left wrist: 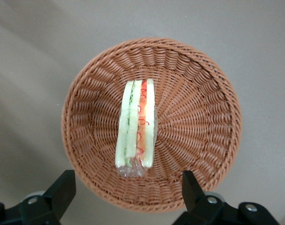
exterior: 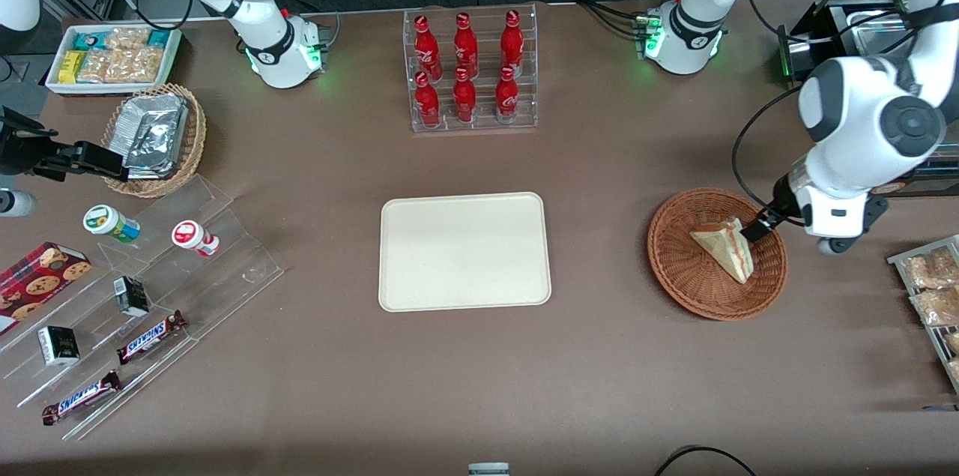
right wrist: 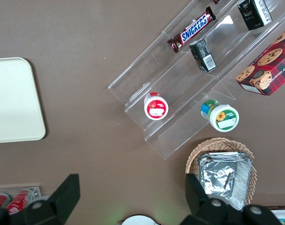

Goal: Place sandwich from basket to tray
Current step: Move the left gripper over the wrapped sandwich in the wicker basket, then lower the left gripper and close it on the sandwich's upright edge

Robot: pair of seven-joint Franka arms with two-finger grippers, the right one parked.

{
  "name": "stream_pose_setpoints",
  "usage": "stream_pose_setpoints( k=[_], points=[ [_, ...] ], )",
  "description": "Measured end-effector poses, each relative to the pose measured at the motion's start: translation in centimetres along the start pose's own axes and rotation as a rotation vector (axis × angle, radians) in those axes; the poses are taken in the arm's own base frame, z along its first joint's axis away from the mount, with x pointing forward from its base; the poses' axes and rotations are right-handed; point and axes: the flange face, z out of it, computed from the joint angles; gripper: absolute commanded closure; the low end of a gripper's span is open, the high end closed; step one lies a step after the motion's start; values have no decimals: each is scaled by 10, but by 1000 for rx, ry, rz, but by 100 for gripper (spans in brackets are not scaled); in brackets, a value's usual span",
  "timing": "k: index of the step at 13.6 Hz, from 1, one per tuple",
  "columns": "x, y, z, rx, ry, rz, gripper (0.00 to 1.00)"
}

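sandwich (exterior: 725,246) in basket (exterior: 678,266), standing on edge, long axis angled toward the front camera | tray (exterior: 464,251) bare | gripper (left wrist: 128,192) above basket rim, fingers (left wrist: 63,187) spread wide

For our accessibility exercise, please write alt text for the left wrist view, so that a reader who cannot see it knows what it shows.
A wrapped sandwich stands on edge in the middle of a round reddish-brown wicker basket, its red and green filling facing the camera. The open gripper hangs above the basket, its two black fingers spread wider than the sandwich. Brown table surrounds the basket.
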Motion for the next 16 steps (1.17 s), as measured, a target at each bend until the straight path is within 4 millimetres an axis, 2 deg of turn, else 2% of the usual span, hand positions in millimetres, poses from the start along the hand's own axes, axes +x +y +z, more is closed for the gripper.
stream_pose_setpoints(
  k=[2, 4, 9, 16],
  points=[
    [-7, -7, 19, 2, -3, -1, 0],
    [-8, -11, 29, 12, -14, -6, 0],
    [-1, -8, 60, -1, 1, -16, 0],
    [-3, -7, 87, 5, -7, -23, 0]
  ],
)
